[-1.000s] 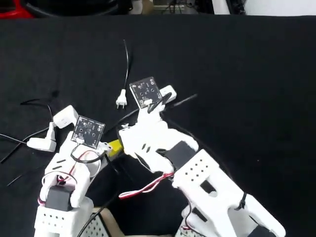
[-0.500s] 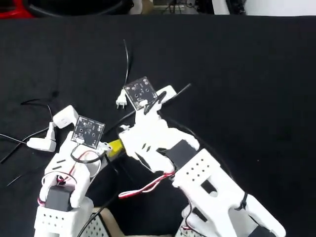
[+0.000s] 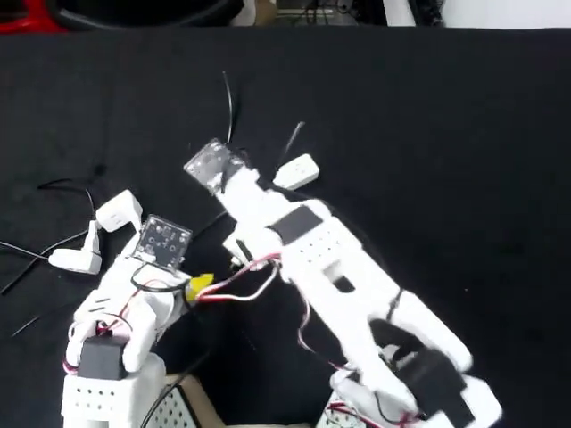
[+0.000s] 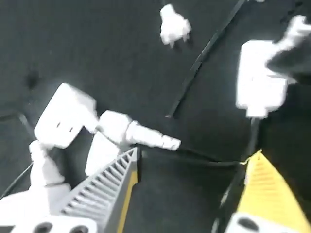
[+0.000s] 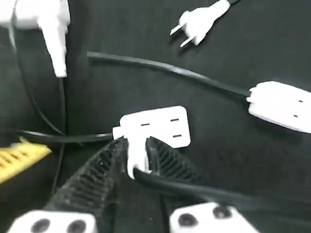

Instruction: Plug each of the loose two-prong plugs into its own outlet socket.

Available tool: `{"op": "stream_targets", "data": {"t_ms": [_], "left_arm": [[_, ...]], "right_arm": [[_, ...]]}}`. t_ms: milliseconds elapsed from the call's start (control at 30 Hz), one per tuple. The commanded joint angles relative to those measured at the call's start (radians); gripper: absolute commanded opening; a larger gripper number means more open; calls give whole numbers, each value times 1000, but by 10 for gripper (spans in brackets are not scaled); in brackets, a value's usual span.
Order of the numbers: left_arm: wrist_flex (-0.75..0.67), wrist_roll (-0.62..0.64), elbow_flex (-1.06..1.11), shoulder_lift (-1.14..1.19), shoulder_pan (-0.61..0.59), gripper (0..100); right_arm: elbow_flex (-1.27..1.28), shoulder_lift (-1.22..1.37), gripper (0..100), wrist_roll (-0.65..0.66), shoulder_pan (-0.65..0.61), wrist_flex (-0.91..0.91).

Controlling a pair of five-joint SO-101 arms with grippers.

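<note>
The right hand [image 5: 137, 144] clamps a plug [image 5: 136, 162] abutting an outlet socket [image 5: 158, 127] near the surface [image 3: 446, 134] centre. The left hand [image 4: 194, 155], spread wide, is toward the left edge by a second socket [image 4: 62, 116]. A loose plug [image 5: 197, 22] lies nearer the far edge.

A loose white 2-prong plug [image 5: 199, 22] lies flat on the black table [image 5: 252, 165], prongs bare. Nearby the white 1st socket [image 5: 160, 127] lies face up, another plug beside it pinched by the right gripper [image 5: 138, 158]. The 2nd socket [image 5: 284, 106] lies apart. The 3rd socket [image 4: 63, 121] holds a seated plug [image 4: 129, 133].
</note>
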Motion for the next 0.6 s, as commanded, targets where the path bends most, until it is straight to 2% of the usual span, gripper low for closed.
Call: {"op": "stream_targets", "data": {"t_ms": [0,133,300,567], "left_arm": [[0,-14,-2,-3,-76,343],[-2,-37,28,-3,-85,343],[-94,-89,97,-3,-85,343],[-109,-91,114,-3,-85,343]], "right_arm": [[-64,33,11,43,14,0],[-45,35,11,61,49,-44],[-4,41,11,107,103,-164],[54,42,11,107,106,-275]]}}
